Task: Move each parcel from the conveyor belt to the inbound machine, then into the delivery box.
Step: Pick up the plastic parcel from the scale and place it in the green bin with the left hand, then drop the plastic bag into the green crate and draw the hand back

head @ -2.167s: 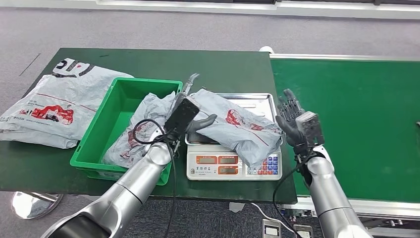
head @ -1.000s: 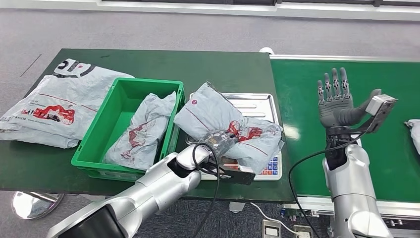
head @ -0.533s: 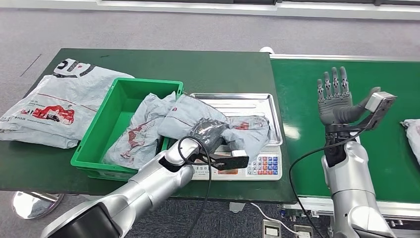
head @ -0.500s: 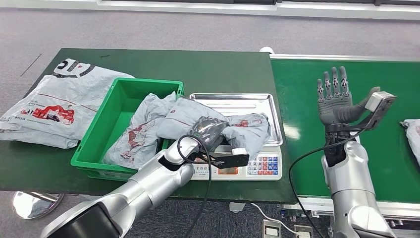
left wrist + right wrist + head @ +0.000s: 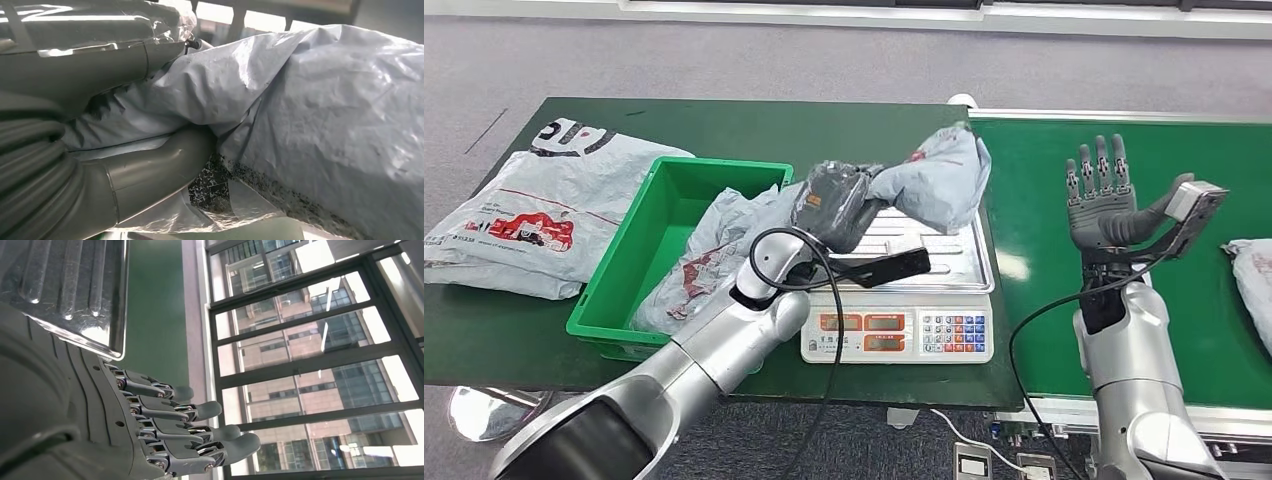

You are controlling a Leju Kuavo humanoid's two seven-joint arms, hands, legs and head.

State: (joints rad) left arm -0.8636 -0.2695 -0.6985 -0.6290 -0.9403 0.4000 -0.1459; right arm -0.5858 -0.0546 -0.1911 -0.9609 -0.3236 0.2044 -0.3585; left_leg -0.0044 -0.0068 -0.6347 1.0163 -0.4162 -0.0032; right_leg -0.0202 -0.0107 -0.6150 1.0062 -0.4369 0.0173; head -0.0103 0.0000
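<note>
While the left hand (image 5: 832, 205) holds the grey parcel (image 5: 939, 178) up over the scale's steel tray (image 5: 944, 245), the green delivery box (image 5: 646, 250) lies on the robot's left of that hand, just beside the scale (image 5: 896, 330). That's the relation that matters: the carry goes sideways to the left, over the box's near wall. The parcel's long axis runs through the hand toward the conveyor belt (image 5: 1164, 260), one end hanging on the belt side, so that end trails the hand on the way over.

Left hand: fingers wrapped round the middle of the parcel, firm hold; the wrist view shows the thumb (image 5: 150, 175) pressed into the bag film (image 5: 325, 125). Box already has one parcel (image 5: 709, 260) in it, lying against the wall nearest the scale.

Right hand (image 5: 1106, 205): raised above the belt, fingers spread wide, nothing in it. Next parcel (image 5: 1252, 280) sits on the belt at the far right edge, nearer this hand, apart from it.

Another large parcel (image 5: 524, 215) rests on the surface left of the box.
</note>
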